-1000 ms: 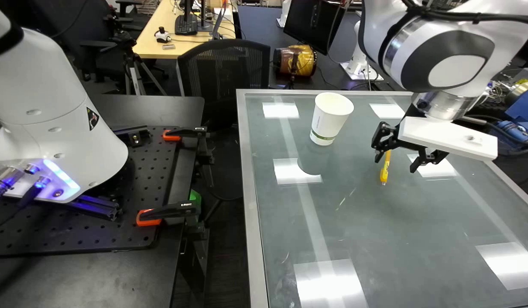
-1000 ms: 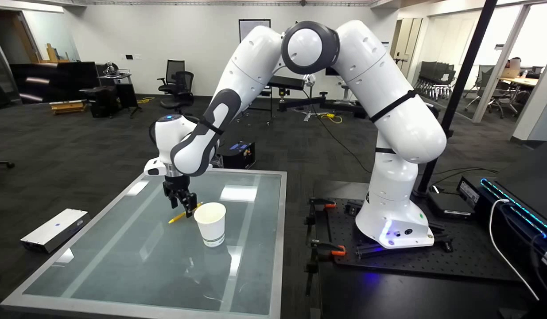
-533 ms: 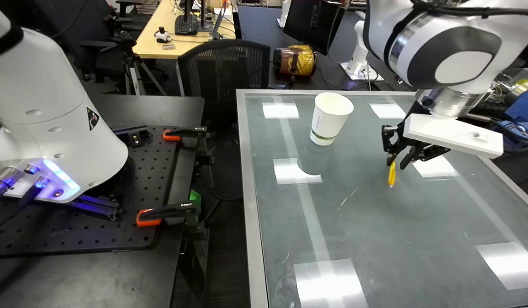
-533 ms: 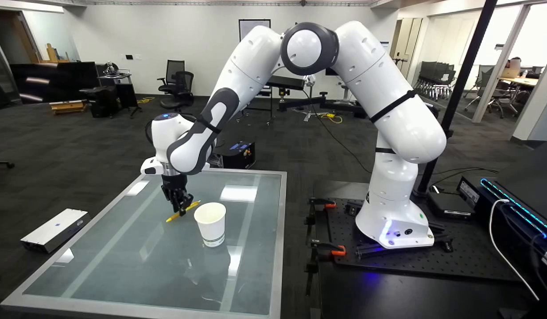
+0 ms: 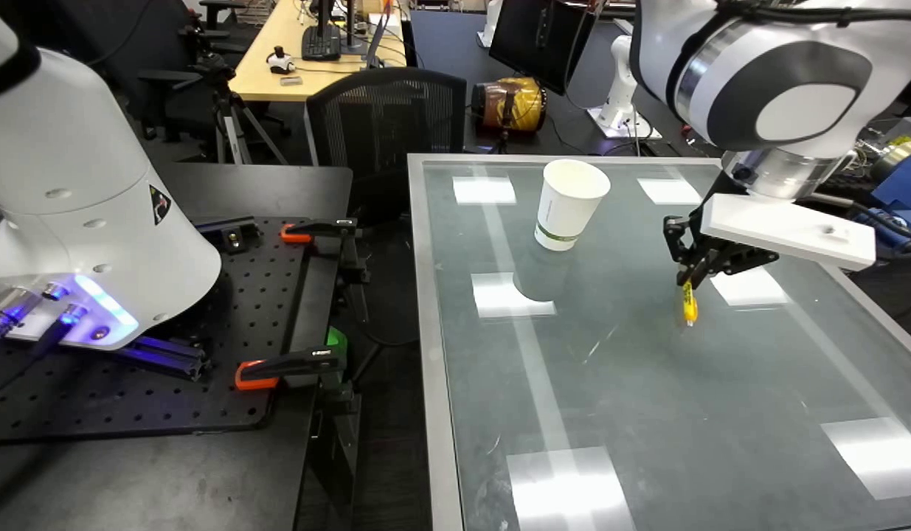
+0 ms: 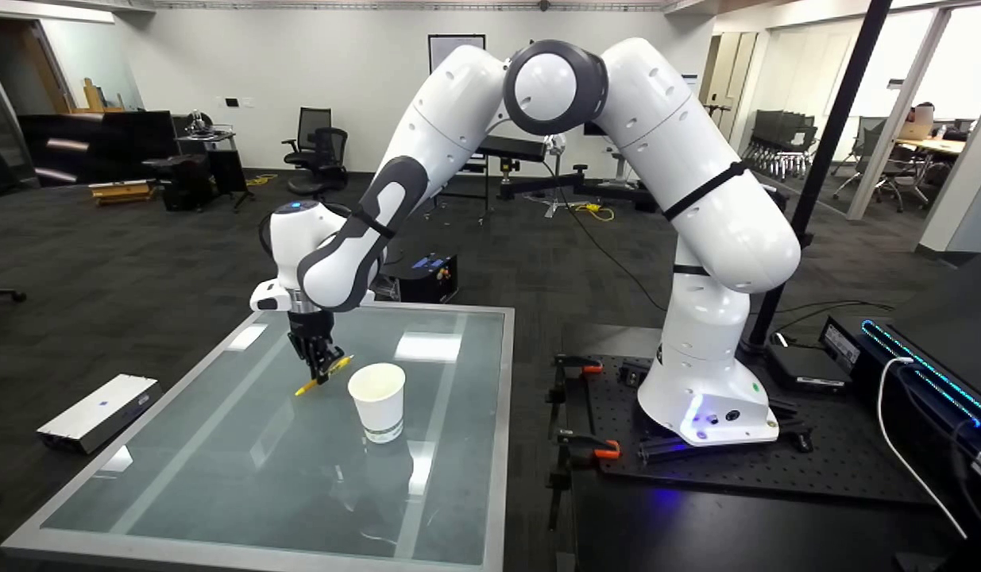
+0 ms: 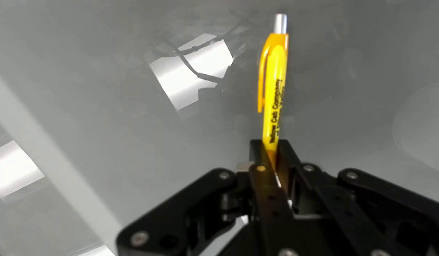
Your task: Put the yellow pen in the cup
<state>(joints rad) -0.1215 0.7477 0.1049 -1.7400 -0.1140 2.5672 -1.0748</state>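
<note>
Closed since earlier, the pincer (image 7: 271, 145) grasps the yellow pen (image 7: 275, 89), cup (image 5: 569, 203) upright nearby, chair (image 5: 386, 122) beyond the table (image 5: 669, 428).

you have open table (image 5: 623, 262) between claw (image 5: 687, 281) and cup (image 5: 569, 206); toward the robot base (image 5: 86, 184), the cup is your obstacle.

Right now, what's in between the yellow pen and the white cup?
Just a bare stretch of glass tabletop, as both exterior views show. The cup stands apart from the yellow pen, which the fingers pinch.
</note>
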